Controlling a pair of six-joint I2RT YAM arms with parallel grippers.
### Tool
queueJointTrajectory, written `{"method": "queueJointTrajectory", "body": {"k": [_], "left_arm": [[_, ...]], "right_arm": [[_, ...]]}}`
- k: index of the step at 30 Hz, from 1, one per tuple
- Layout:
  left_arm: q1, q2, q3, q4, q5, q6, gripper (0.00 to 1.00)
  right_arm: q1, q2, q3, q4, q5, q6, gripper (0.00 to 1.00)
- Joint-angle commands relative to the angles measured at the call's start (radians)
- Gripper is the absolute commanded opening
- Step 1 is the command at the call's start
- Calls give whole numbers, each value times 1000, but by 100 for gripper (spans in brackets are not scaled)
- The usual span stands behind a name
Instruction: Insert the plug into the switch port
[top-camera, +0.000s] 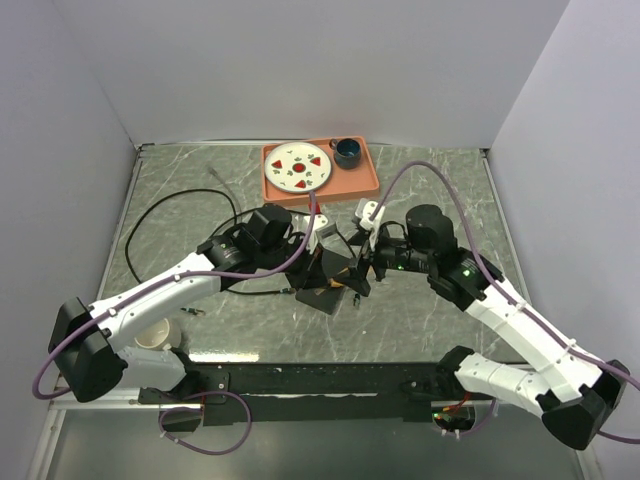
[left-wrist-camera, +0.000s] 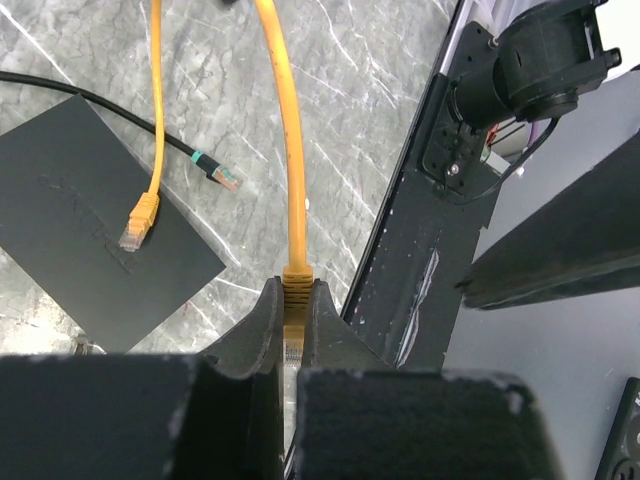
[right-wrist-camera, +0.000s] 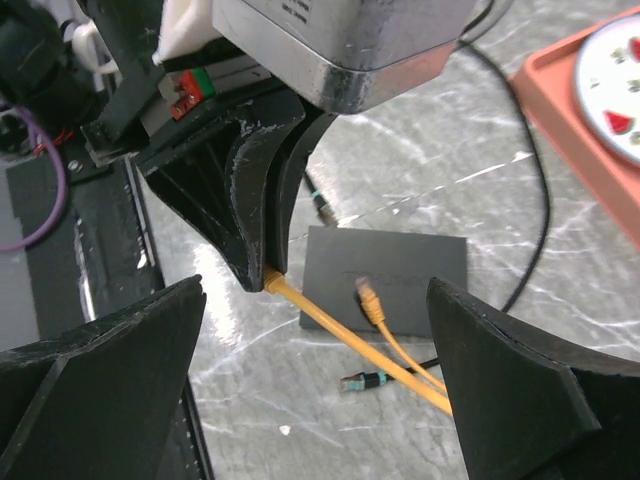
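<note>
1. Grey-veined marble covers the table (top-camera: 170, 165), which is enclosed by plain white walls. An orange tray (top-camera: 368, 185) with a plate (top-camera: 300, 166) and a dark cup (top-camera: 348, 151) is set at its far edge.
2. The flat black box (top-camera: 322, 297) is laid near the middle of the table, and both arms are bent in over it.
3. The plug (left-wrist-camera: 293, 285), orange in colour, is clamped between the fingers (left-wrist-camera: 262, 320) of the left gripper (left-wrist-camera: 293, 315), which are pressed tight against its sides. Its orange cable (left-wrist-camera: 285, 120) is led straight away from the fingertips.
4. The plug is held high in the air, well above the level of the black box, apart from it and not touching it.
5. The switch port cannot be made out: only the flat top of the box is shown, and the narrow edge with the sockets is not visible in any view.
6. A second orange plug (left-wrist-camera: 137, 225) is laid on top of the box. A black cable (left-wrist-camera: 100, 105) ending in a teal-tipped connector (left-wrist-camera: 222, 178) is rested on the table close by.
7. The right gripper (right-wrist-camera: 316, 330) is held with its fingers (right-wrist-camera: 110, 380) spread wide and gripping nothing. In its wrist view the left gripper, the plug and the box are framed in the gap between them.
</note>
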Motion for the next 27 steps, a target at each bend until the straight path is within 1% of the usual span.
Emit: {"method": "queueJointTrajectory", "body": {"k": [1, 5, 11, 16, 17, 18, 21, 24, 26, 27], "left_arm": [[-5, -30, 45, -14, 35, 38, 1], [-7, -44, 50, -19, 37, 41, 1], [-7, -81, 70, -32, 23, 63, 1], [-7, -93, 100, -66, -32, 83, 1], [-5, -93, 102, -71, -44, 86, 1], [-7, -93, 107, -80, -51, 87, 1], [-7, -104, 117, -94, -80, 97, 1], [-7, -139, 116, -91, -89, 121, 1], [-7, -168, 93, -59, -66, 147, 1], [-7, -206, 78, -36, -45, 155, 1]], "right_arm": [[3, 45, 53, -10, -74, -29, 100], [6, 101, 75, -50, -134, -41, 100], [44, 203, 106, -113, -137, -39, 100], [55, 216, 106, -127, -161, -38, 100], [59, 220, 109, -136, -157, -38, 98], [59, 226, 114, -144, -160, -39, 94], [70, 246, 125, -170, -164, -41, 91], [81, 253, 117, -165, -142, -39, 93], [82, 245, 106, -152, -125, -30, 94], [81, 239, 100, -132, -124, -23, 95]]}}
